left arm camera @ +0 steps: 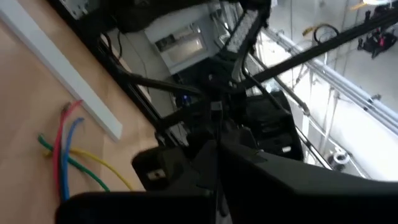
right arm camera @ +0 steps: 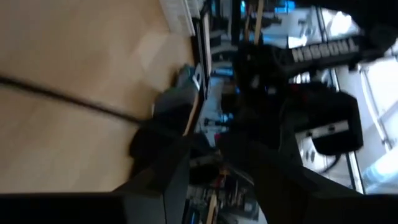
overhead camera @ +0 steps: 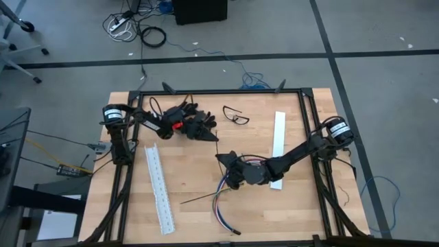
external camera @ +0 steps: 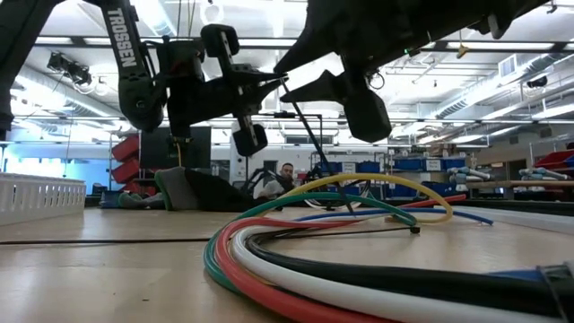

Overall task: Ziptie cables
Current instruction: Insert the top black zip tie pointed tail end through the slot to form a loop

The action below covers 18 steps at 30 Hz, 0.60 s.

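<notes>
Fingers on the right gripper (overhead camera: 228, 167) stand apart, and I can see nothing gripped between them; in the right wrist view the two dark fingers (right arm camera: 163, 130) reach out over bare wood with a gap between them. That gripper hangs near the middle of the table (overhead camera: 192, 180), just above the upper end of the cables (overhead camera: 221, 199), at the end of an arm stretched in from the right edge.

The cables lie loose on the wood toward the near edge, a bundle of thin wires in several colours that fans toward its upper end. From table height they fill the foreground as green, red, white and black loops, with a yellow one arching over them. A thin black strand (overhead camera: 199, 199), possibly a ziptie, lies beside them on the left, slanting across the wood.

Just left of centre, the left gripper (overhead camera: 203, 127) sits with its fingers closed together, raised off the table and empty as far as I can tell.

One white slotted strip (overhead camera: 158, 187) lies lengthwise on the left side of the table, and a plain white strip (overhead camera: 277, 147) on the right, partly under the right arm. A pair of black-framed glasses (overhead camera: 236, 116) rests near the far edge, between the two arms.
</notes>
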Available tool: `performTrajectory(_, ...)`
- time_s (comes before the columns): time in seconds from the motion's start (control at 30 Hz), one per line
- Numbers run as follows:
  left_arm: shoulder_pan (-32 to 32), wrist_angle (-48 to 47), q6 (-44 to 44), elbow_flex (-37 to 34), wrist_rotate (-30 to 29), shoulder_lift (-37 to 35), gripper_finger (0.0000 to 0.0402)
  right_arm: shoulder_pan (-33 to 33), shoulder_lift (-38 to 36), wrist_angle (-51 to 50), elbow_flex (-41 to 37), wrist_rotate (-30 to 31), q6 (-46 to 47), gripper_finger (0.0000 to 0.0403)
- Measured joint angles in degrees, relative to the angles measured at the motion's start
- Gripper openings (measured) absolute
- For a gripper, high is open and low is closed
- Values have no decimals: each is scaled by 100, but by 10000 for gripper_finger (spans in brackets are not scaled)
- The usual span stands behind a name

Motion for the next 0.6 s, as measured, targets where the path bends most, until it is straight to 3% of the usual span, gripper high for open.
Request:
performTrajectory(0.17,3,7,152,135,48,0,0,-101,0,441,2,-595,-50,155)
performTrajectory(0.4,7,7,590,257,133,0,0,-193,-2,742,4,-566,547,150)
performTrajectory(0.6,126,5,1078,257,194,0,0,-191,-2,824,4,-934,1403,127)
